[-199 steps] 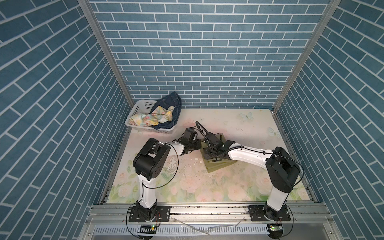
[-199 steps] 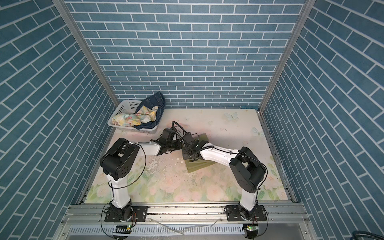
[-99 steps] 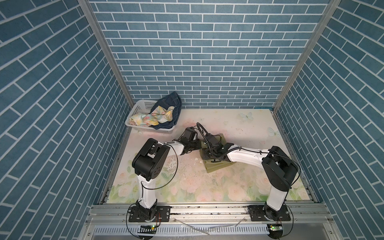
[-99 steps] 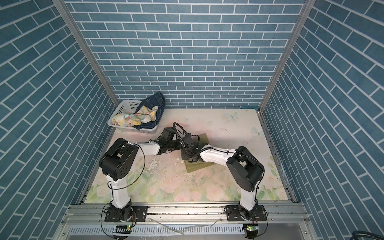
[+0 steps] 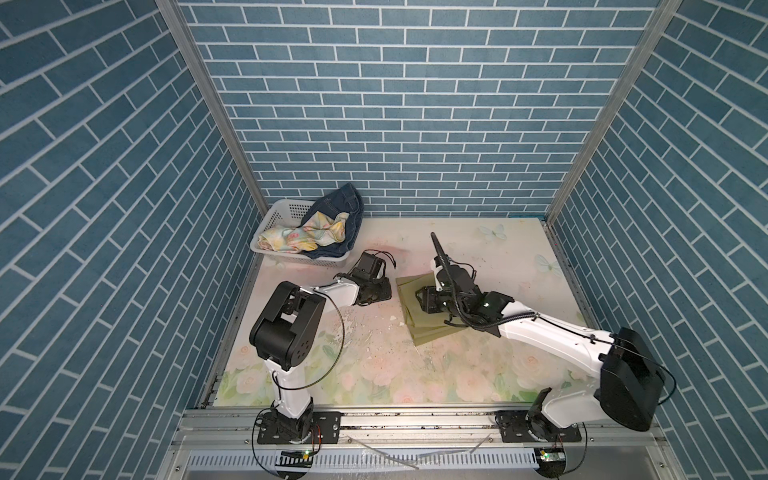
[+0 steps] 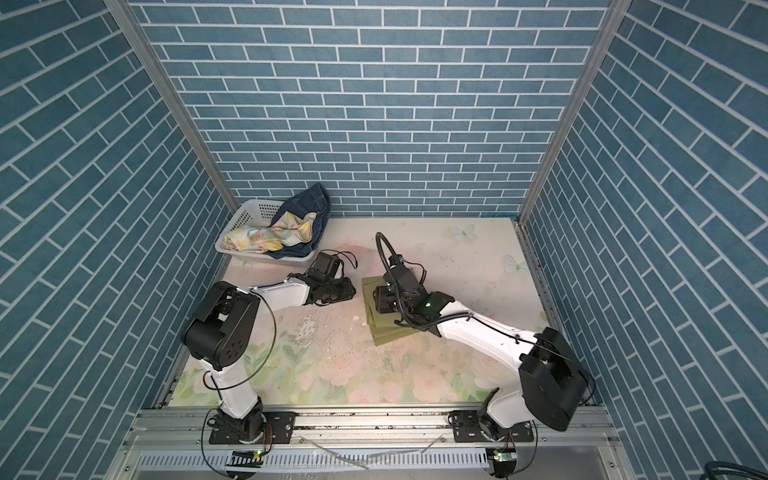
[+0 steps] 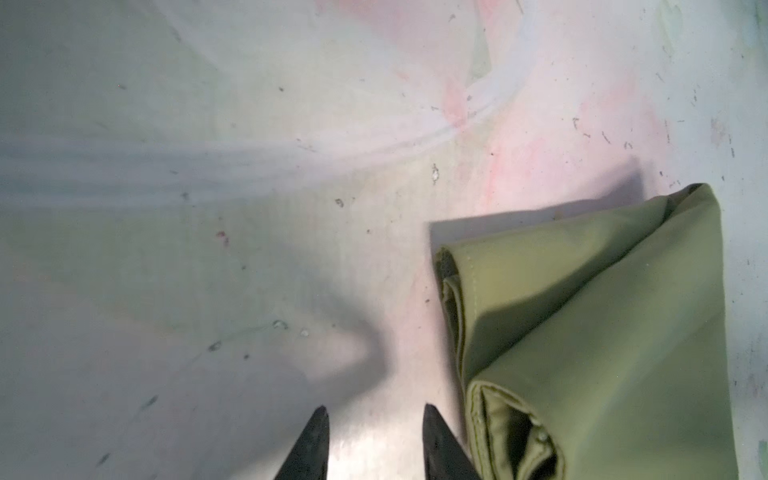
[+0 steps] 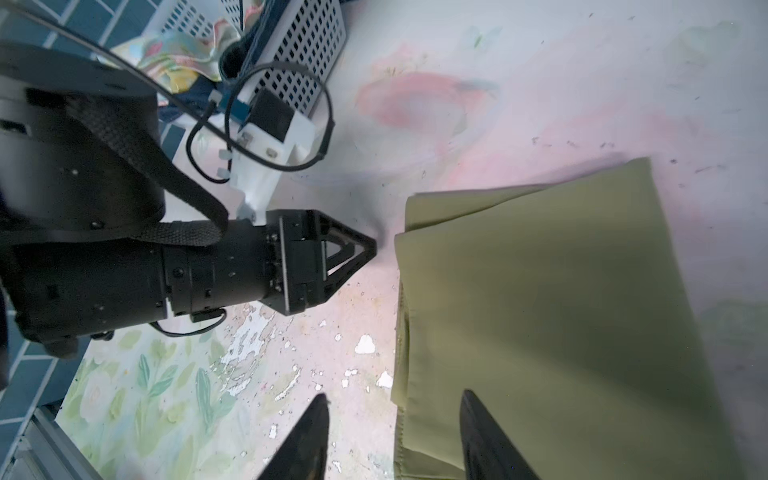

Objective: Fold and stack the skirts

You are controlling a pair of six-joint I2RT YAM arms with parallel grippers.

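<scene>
Top views showed the basket [image 5: 266, 220] holding the floral skirt [image 5: 299, 237] over the denim skirt [image 5: 338, 203]; left gripper [image 7: 374, 409] and right gripper [image 8: 395, 395] hung parted, empty, by the olive skirt [image 8: 540, 291]

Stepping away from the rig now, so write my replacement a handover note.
Left gripper: jaws open, empty, over bare table beside the olive skirt.
Right gripper: jaws open, empty, above that skirt's edge.
Done: olive skirt lies folded on the table.
Left: floral skirt and denim skirt sit crumpled in the basket; fold both, stack on the olive one.
</scene>
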